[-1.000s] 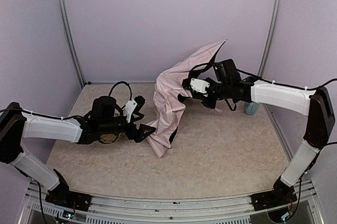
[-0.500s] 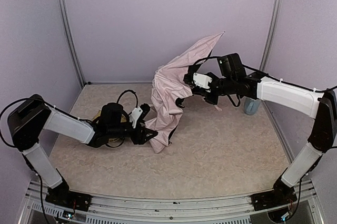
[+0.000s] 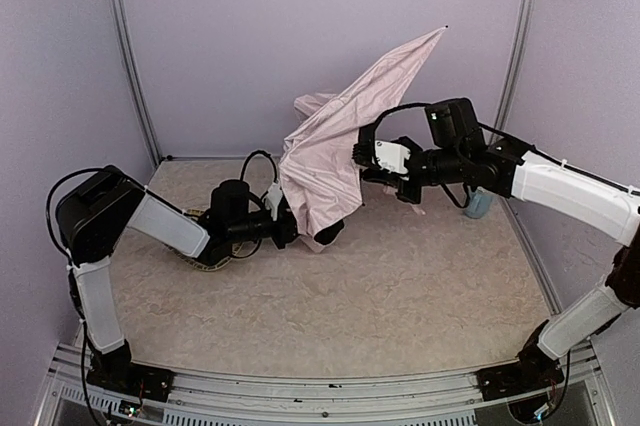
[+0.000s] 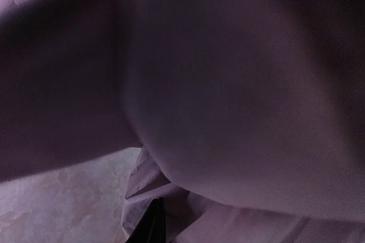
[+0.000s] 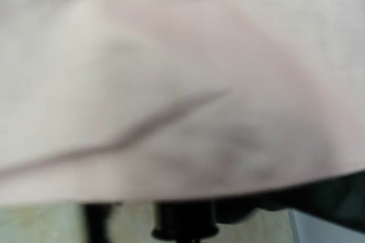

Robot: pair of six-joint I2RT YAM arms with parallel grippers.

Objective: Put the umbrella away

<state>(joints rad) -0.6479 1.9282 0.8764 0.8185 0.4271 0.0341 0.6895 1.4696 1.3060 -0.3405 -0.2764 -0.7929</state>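
Nearest, low over the tabletop point(image 3: 420, 296), the left end effector point(image 3: 287, 229) sits against the bottom hem of the umbrella point(image 3: 325, 161). Fabric hides its jaws, so their state cannot be told. Farther right, the right end effector point(image 3: 362, 166) is clamped on the umbrella, holding the pink canopy raised with its tip pointing up toward the back wall.

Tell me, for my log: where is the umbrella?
Top view: the umbrella is raised near centre, between the left end effector at its lower edge and the right end effector on its right.
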